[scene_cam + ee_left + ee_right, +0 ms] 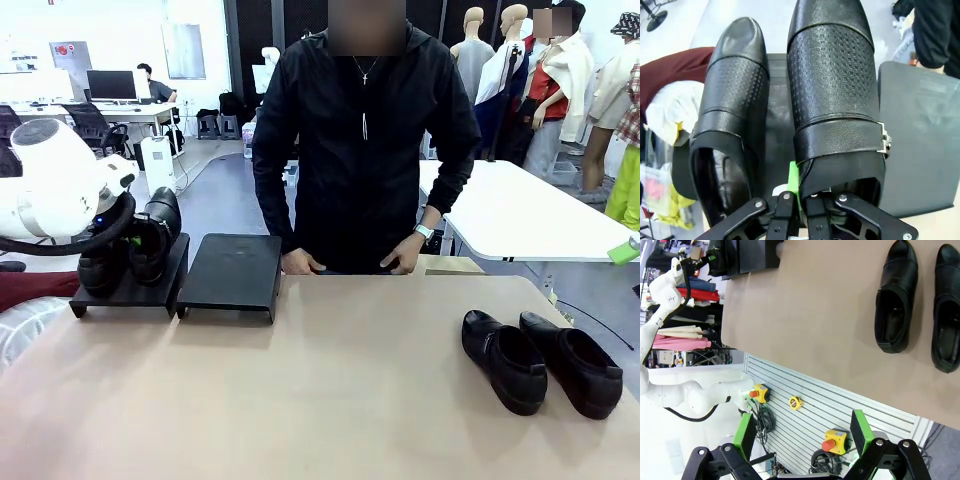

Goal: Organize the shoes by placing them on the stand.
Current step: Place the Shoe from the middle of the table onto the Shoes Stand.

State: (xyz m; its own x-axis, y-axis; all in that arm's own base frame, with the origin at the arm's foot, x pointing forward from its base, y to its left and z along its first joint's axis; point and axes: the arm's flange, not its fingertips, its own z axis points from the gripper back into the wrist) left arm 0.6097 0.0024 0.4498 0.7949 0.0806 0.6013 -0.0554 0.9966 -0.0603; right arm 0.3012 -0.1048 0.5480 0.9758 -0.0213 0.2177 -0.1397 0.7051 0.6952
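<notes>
Clamping one shoe (832, 85), left pincer (800, 189) hangs above stand (920, 135).

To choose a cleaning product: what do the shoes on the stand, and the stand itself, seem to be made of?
Shoes: probably leather or imitation, black, semi-gloss; embossed grid pattern on the vamp, soft highlights, a metal-looking buckle. Stand: black, matte, flat panels without reflections; plastic or painted metal, I cannot tell which.
</notes>
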